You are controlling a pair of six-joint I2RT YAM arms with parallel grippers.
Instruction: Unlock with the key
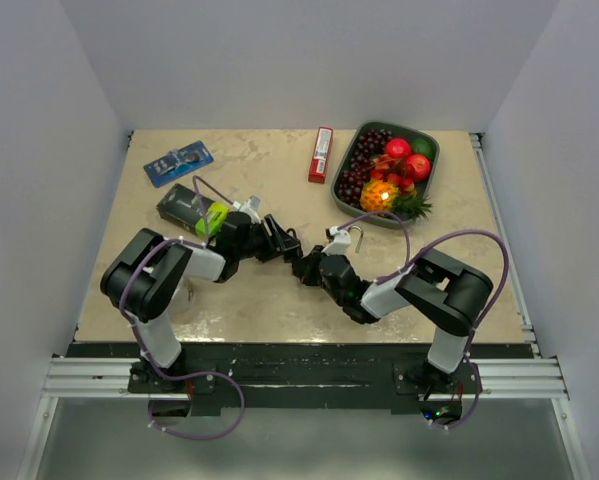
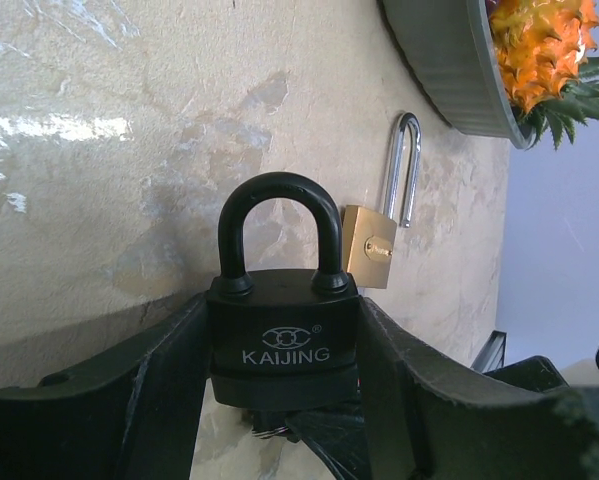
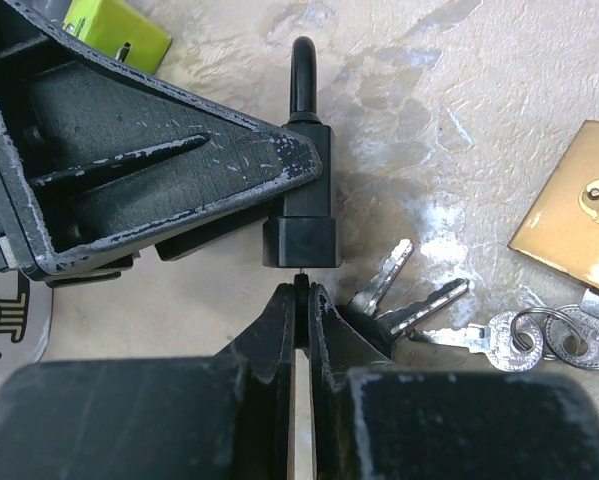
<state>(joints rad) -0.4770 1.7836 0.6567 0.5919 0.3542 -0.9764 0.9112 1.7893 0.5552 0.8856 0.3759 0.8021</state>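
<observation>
My left gripper (image 1: 282,243) is shut on a black KAIJING padlock (image 2: 284,330), gripping its body on both sides with the shackle closed and pointing away. My right gripper (image 3: 301,292) is shut on a black-headed key (image 3: 301,283) whose tip meets the underside of the padlock (image 3: 304,215). Only a sliver of blade shows between them. Other keys on the same ring (image 3: 419,300) fan out on the table beside my right fingers. Both grippers meet at the table's middle (image 1: 297,258).
A brass padlock (image 2: 369,245) with its shackle up lies just right of the black one, and shows in the right wrist view (image 3: 574,220). A grey fruit bowl (image 1: 434,150) stands back right. A red box (image 1: 321,153), blue packet (image 1: 179,160) and black box (image 1: 184,205) lie behind.
</observation>
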